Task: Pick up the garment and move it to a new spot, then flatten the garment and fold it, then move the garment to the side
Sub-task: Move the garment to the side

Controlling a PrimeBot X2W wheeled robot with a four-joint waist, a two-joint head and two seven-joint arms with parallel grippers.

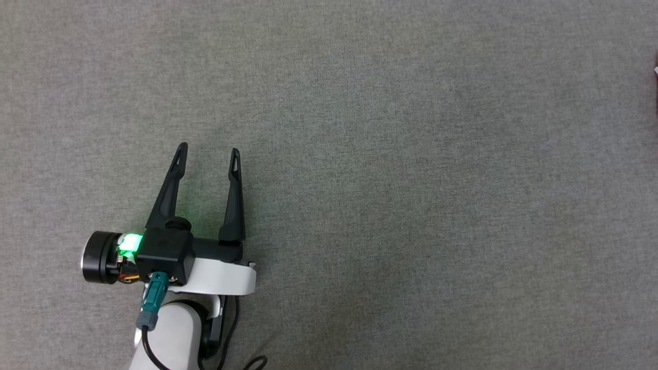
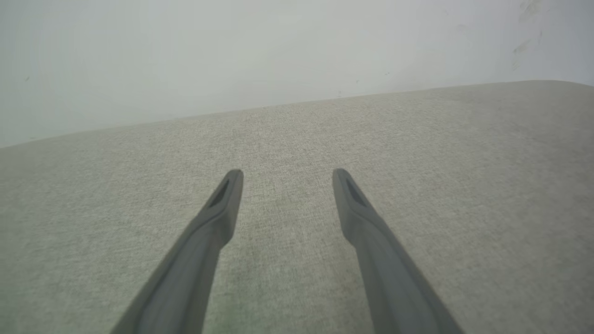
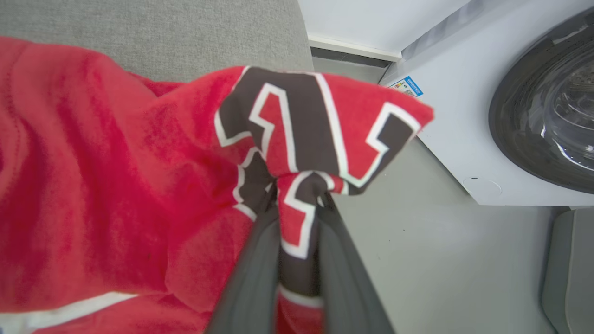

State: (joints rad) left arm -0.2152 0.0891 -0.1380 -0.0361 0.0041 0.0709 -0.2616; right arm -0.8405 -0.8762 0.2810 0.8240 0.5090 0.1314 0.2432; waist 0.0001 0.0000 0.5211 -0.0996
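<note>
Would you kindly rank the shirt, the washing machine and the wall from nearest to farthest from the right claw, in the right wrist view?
1. Shirt, pinched in the right claw.
2. Washing machine, off to the right.
3. Wall, at the top, behind the machine.

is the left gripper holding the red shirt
No, the left gripper is open over the bare grey surface with nothing between its fingers; the right gripper pinches the garment.
</note>
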